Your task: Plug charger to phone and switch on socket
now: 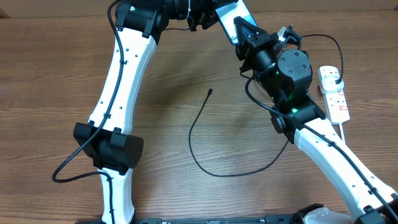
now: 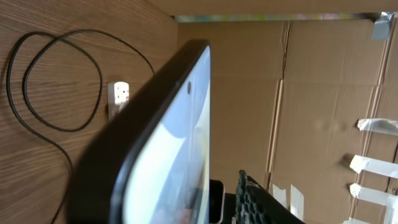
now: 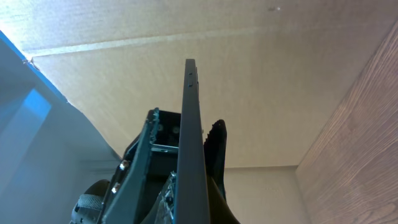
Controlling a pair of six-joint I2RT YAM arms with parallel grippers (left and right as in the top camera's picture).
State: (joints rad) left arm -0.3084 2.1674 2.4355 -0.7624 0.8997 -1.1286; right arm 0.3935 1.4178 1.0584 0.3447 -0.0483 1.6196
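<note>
We record the phone held aloft left of the socket, clamped edge-on in the right end effector, likely to expose its port; grip of the left end effector unclear; the charger lies loose left of the socket.

Two arms here, a left arm and a right arm. One socket. One phone up-left of the socket, and one charger left of it.
</note>
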